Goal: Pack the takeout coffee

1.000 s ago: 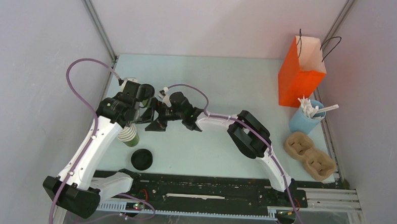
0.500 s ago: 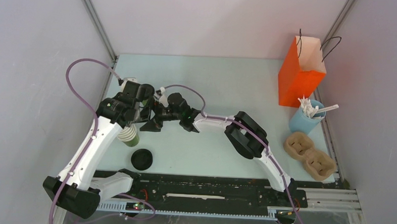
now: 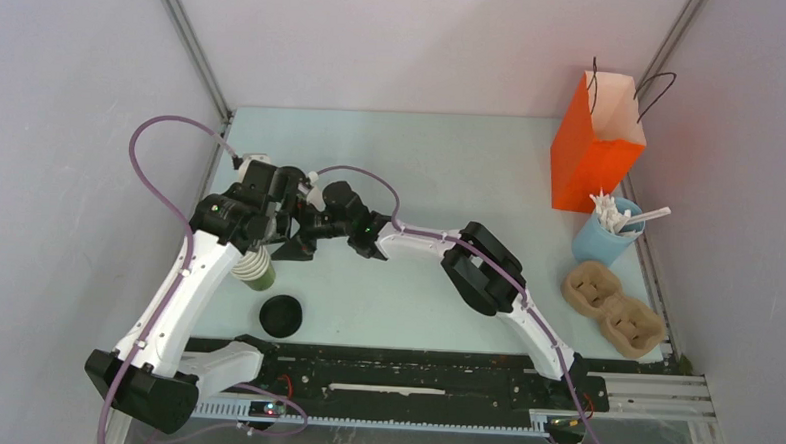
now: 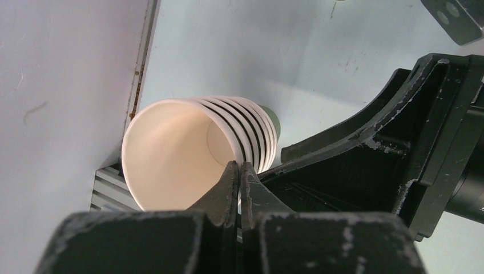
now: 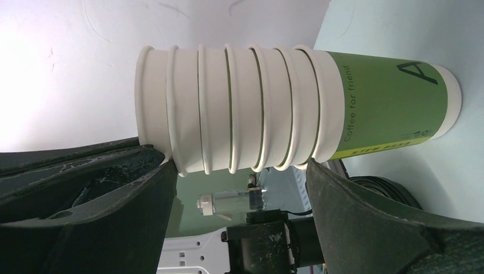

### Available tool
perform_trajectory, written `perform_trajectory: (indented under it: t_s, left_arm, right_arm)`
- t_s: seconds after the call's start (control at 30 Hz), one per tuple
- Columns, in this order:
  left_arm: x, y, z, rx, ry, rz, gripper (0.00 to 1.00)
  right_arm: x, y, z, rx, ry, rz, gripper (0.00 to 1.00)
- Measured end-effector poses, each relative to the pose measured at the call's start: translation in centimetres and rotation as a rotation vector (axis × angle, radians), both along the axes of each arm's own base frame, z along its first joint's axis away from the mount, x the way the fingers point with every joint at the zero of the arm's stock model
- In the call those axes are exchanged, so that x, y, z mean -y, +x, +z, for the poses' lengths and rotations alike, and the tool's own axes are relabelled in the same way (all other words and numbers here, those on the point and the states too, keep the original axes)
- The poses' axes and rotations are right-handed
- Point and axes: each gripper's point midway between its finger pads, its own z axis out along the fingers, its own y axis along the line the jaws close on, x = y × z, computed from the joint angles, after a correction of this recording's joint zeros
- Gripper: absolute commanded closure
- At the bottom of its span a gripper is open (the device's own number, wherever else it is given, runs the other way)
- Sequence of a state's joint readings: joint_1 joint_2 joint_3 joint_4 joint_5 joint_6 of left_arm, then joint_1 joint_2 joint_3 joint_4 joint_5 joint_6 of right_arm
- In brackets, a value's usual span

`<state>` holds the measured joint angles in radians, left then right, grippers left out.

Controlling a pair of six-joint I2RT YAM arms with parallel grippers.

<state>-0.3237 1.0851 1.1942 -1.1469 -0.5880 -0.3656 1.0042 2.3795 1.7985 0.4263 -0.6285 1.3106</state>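
A lidded olive-green coffee cup stands behind my grippers, partly hidden by them. A lidless nested stack of cups (image 3: 255,268), green outside and white inside, stands at the left table edge; it also shows in the left wrist view (image 4: 188,151) and the right wrist view (image 5: 257,108). My left gripper (image 3: 264,242) (image 4: 240,169) is shut, pinching the rim of the top cup, one finger inside and one outside. My right gripper (image 3: 294,246) (image 5: 238,164) is open beside the stack, its fingertips spanning the rims from the top cup down to the lowest.
A pile of loose black lids (image 3: 281,315) lies near the stack in front. An orange paper bag (image 3: 598,141) stands at the back right, with a blue cup of stirrers (image 3: 607,236) and brown pulp cup carriers (image 3: 615,307) in front of it.
My right gripper has moved left, closer to the cup stack and my left gripper. The left arm has hardly moved.
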Motion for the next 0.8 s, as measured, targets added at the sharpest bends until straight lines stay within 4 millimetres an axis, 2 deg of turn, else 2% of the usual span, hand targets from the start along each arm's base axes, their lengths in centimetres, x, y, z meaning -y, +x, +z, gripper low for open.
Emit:
perform_trajectory:
  t_s: [0.57, 0.8]
  left_arm:
    - [-0.9, -1.4, 0.6, -0.087, 0.053, 0.007, 1.0]
    - [-1.0, -0.4, 3.5, -0.005, 0.054, 0.011, 1.0]
  right_arm:
    - [-0.7, -0.7, -0.2, 0.062, -0.055, -0.03, 0.11]
    - [-0.3, 0.4, -0.3, 0.056, -0.056, -0.077, 0.1]
